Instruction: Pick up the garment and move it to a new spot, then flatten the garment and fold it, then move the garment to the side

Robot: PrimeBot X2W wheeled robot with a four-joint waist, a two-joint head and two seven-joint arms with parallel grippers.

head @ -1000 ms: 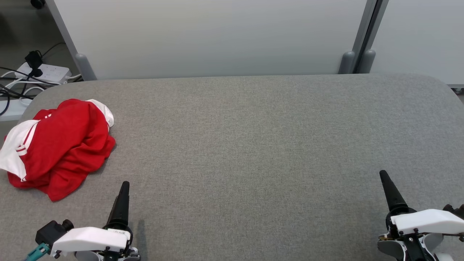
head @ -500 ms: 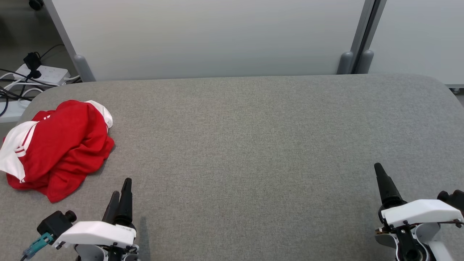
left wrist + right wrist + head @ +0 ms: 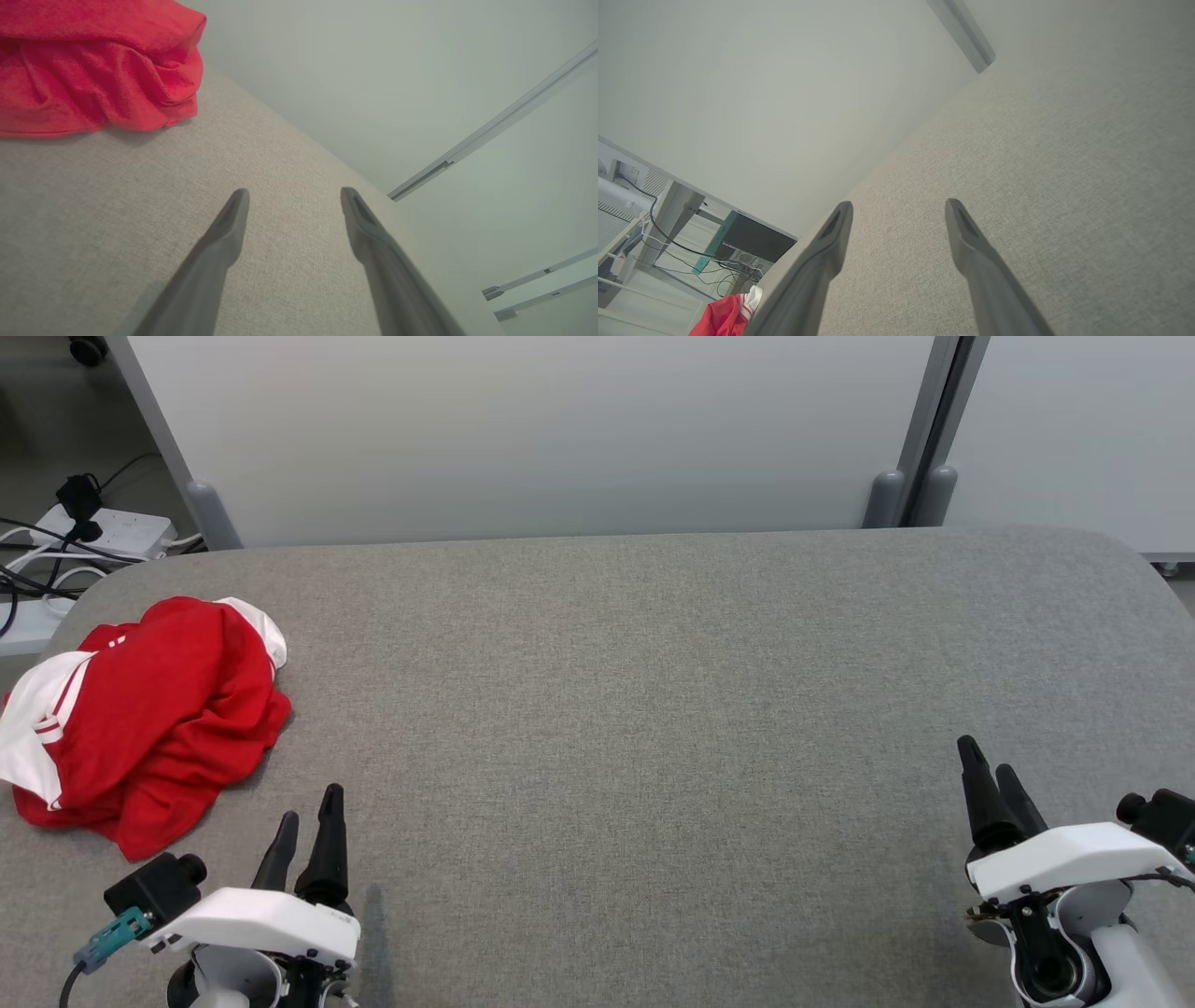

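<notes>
Both grippers have edged farther onto the table since 1 second ago. Each now shows 2 fingers in the head view where 1 showed before. The slight shift of the whole head picture is camera movement.

Far left, off the table: a white power strip [image 3: 112, 527] with dark cables lies on the floor.

Left end of the grey fabric-covered table [image 3: 635, 709]: the garment [image 3: 159, 709], red with white panels and stripes, lies crumpled in a heap. Its left side reaches the table's edge.

Left gripper [image 3: 310, 803]: at the near side, just right of the heap and nearer than it, not touching it. It is released and empty, with its 2 fingers spread over bare fabric and pointing toward the far side. The left wrist view shows the heap's red folds [image 3: 93, 70] ahead and to the left.

Far side, behind the table: a pale partition panel [image 3: 541, 429] stands upright.

Right gripper [image 3: 985, 756]: at the near right, released and empty, over bare fabric and well apart from the garment.
</notes>
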